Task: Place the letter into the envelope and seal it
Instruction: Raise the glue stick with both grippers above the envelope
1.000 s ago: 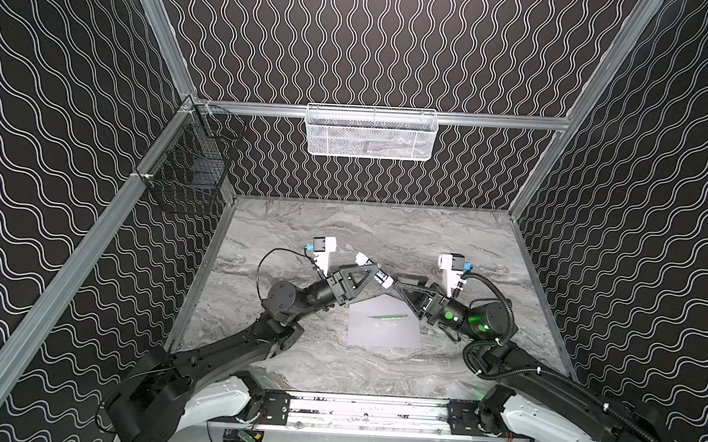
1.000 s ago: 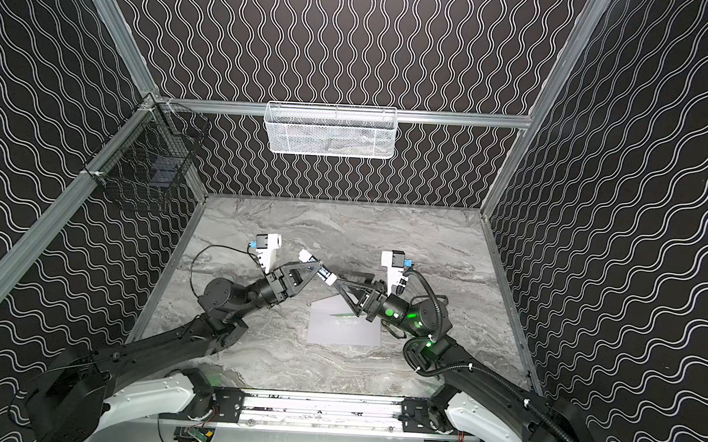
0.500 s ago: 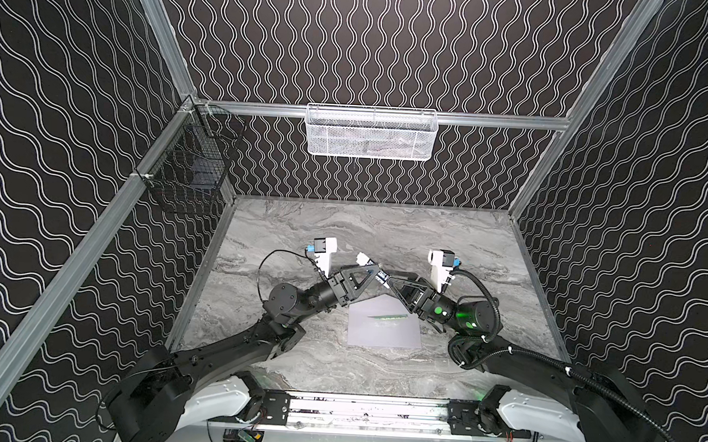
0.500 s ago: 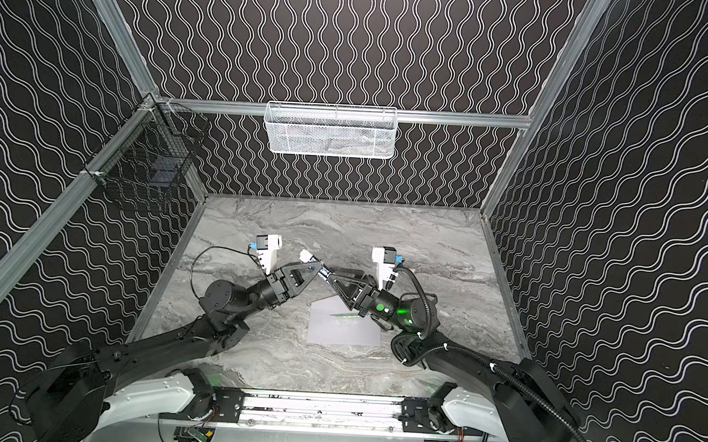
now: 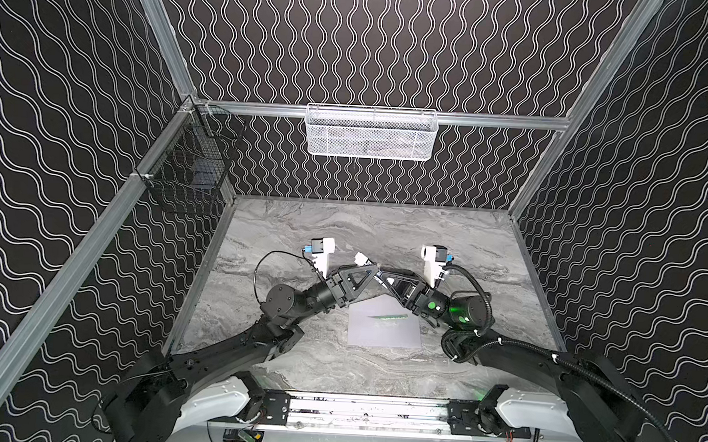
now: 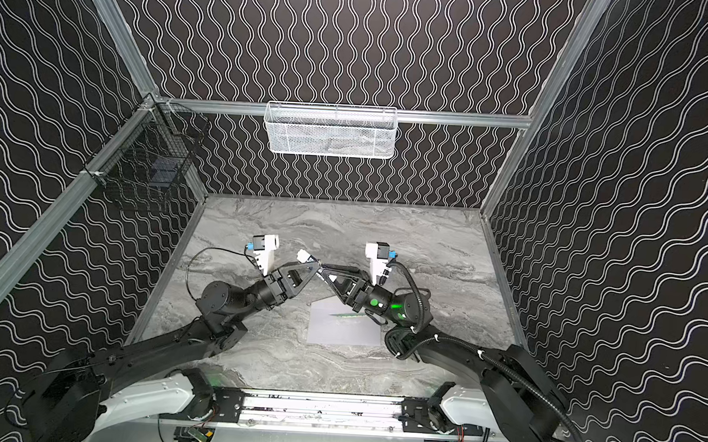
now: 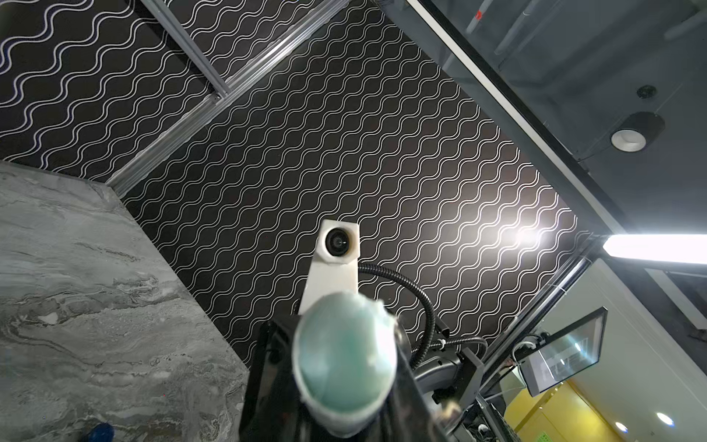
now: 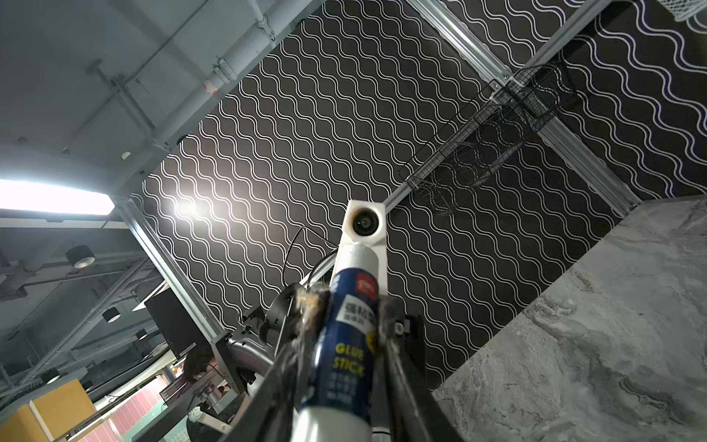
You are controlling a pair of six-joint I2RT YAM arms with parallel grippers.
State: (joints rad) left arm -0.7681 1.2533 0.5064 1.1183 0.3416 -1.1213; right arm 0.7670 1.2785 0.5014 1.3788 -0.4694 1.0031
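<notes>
Both pincers meet in the air over mid-table [image 5: 343, 230]. Left pincer [image 5: 371, 268] clamps the glue stick [image 8: 348, 336]; right pincer [image 5: 384, 273] closing on both sides of its blue label. Envelope [image 5: 379, 335] lies flat just nearer, slightly right. Green sliver of letter [image 5: 387, 316] shows on it.

We see plenty of bare table [image 5: 385, 228] along the back and both sides. Mid-frame is the squeeze: left gripper [image 5: 371, 268] and right gripper [image 5: 382, 274] meet on the glue stick [image 8: 346, 344], the envelope [image 5: 384, 334] lying just below them.
</notes>
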